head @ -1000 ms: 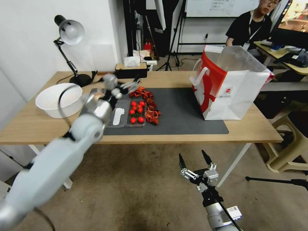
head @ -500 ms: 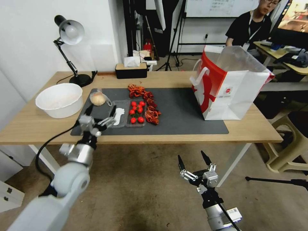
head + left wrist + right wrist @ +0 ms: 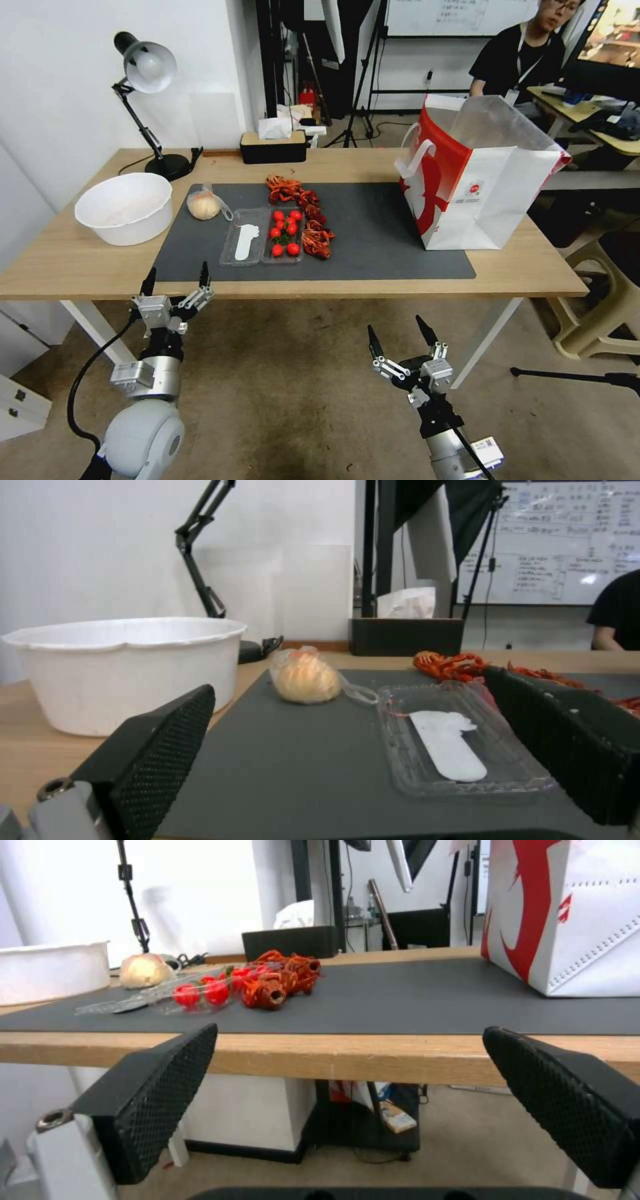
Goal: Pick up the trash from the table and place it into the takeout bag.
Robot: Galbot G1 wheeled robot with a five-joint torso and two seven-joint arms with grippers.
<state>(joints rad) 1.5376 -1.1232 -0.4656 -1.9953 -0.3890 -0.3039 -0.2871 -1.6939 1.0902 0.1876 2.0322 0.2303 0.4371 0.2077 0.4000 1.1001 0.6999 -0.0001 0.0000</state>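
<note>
Both the left gripper (image 3: 175,279) and right gripper (image 3: 398,333) hang with fingers spread in front of the table (image 3: 80,267); moving forward too low, either could strike its edge before reaching the bagged beige lump (image 3: 203,205).

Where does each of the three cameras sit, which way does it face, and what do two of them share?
Head view: high up, looking down at the table and takeout bag; left gripper and right gripper show, open, in front of the table edge.
Left wrist view: level with the tabletop, facing the bagged bun, between its own fingers.
Right wrist view: about level with the tabletop, facing the mat between the tomatoes and the bag.
Shared: white bowl.
</note>
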